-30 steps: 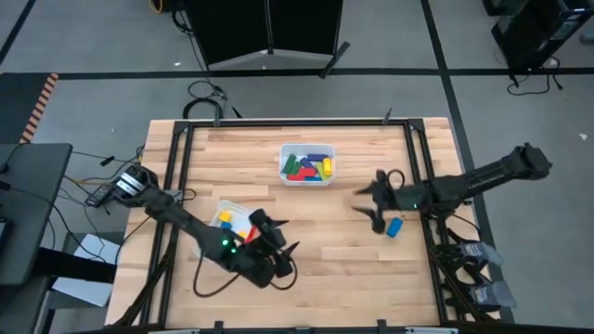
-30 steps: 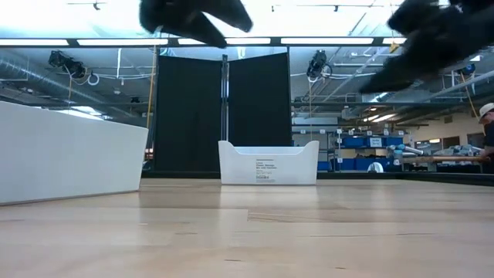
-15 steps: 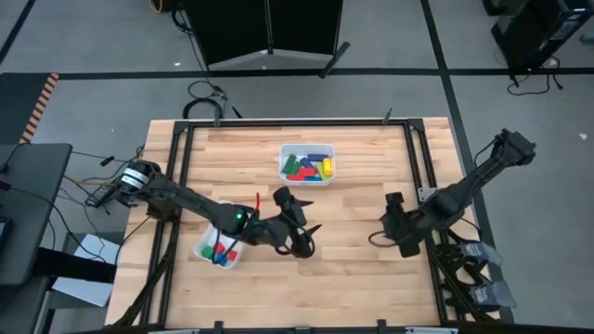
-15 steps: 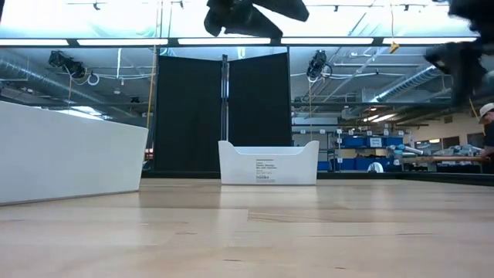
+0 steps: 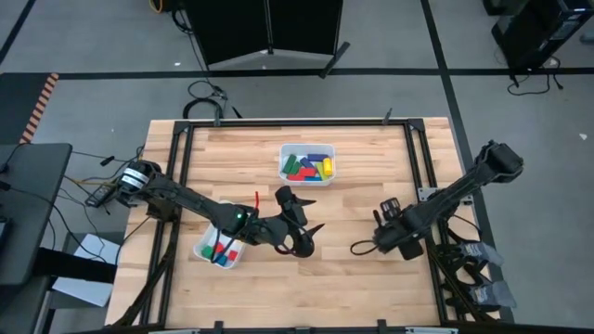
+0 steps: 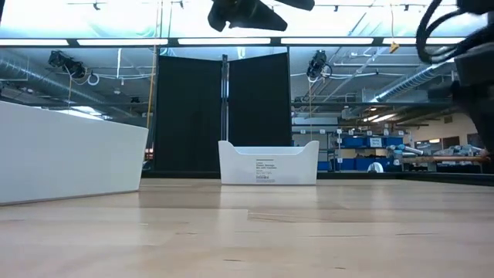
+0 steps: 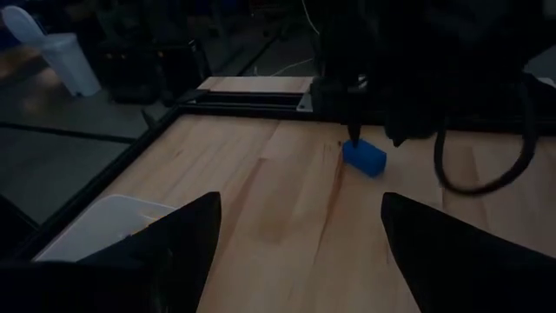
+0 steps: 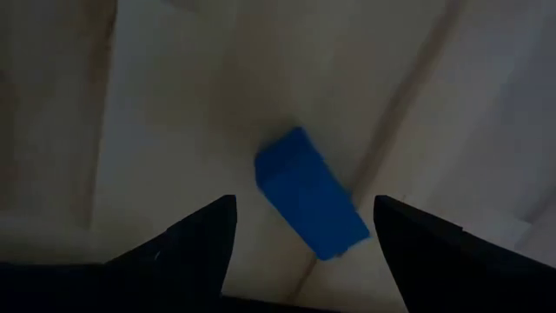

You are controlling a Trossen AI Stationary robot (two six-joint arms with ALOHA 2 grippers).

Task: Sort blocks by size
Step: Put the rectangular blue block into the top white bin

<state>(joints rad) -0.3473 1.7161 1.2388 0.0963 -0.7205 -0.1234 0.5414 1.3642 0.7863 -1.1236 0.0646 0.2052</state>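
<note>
- The right gripper [image 5: 395, 228] hangs over the right side of the pale wooden table [image 5: 353, 269]. Its two dark fingers [image 8: 187, 248] are spread wide and hold nothing.
- A small blue bar-shaped block [image 8: 310, 206] lies flat on the wood right under that gripper, between the two fingers. It sits at a slant to them.
- The left gripper [image 5: 311, 238] floats near the middle of the table. It is wide open and empty too.
- More colored blocks sit in the white tray at the back [image 5: 284, 173], and some in the white tray at the left [image 5: 200, 250].
- What could go wrong, I think: because the block is turned crooked, the fingers could pinch only a corner. Then it might spin or pop away.
- The block is inside the black rail along the table's right edge, so a bump is unlikely to push it off.
</note>
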